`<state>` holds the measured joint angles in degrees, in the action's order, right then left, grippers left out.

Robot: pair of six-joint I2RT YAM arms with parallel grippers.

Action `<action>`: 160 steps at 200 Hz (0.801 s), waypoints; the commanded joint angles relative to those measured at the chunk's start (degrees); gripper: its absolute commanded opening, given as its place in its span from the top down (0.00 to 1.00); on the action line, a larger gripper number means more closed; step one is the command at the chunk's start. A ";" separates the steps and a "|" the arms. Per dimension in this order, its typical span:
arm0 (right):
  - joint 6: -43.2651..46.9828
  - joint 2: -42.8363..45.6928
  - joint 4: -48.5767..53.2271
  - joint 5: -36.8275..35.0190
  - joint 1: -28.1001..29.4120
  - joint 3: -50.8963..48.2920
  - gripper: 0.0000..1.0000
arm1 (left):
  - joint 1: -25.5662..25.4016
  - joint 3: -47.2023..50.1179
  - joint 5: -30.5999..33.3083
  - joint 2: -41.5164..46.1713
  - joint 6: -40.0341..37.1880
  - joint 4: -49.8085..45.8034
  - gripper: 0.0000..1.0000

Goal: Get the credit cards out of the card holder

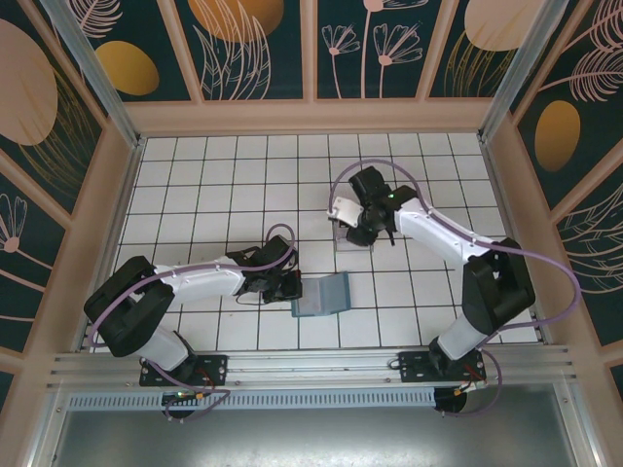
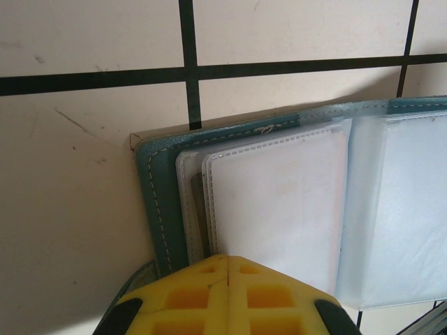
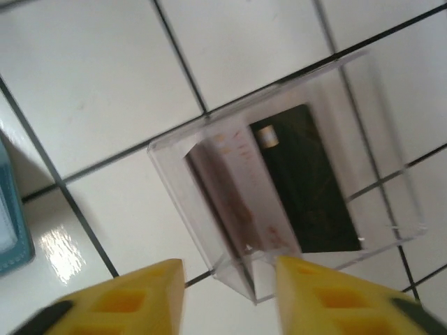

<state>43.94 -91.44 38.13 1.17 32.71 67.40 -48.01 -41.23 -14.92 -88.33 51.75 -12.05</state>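
The teal card holder lies open on the tiled floor in front of the arms. In the left wrist view its teal cover frames frosted clear sleeves. My left gripper is shut, its tips together over the holder's left edge. Two credit cards sit in a clear plastic tray: a pale card leans against its wall and a dark card lies flat. My right gripper is well above the tray, open with nothing between its fingers.
White tiles with black grout cover the floor, ringed by a low wooden frame. A sliver of the teal holder shows at the left of the right wrist view. A metal rail runs along the near edge.
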 commanded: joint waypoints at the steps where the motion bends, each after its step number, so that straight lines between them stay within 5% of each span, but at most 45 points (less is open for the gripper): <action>1: -0.49 -0.53 -2.12 -5.09 0.08 -2.32 0.47 | -0.33 0.54 0.77 0.84 -0.33 -1.42 0.99; 23: -0.35 -2.23 -4.35 -8.01 0.06 -2.64 0.27 | -0.26 0.50 0.68 0.81 -0.31 -1.39 0.99; 160: -0.51 -5.91 -14.63 -21.16 -0.38 1.43 0.25 | -0.27 0.63 1.56 2.10 -0.10 -2.36 0.99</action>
<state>44.18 -98.21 27.07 -15.68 32.62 67.18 -48.03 -41.23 -14.35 -87.83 51.75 -12.73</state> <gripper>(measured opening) 0.754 0.053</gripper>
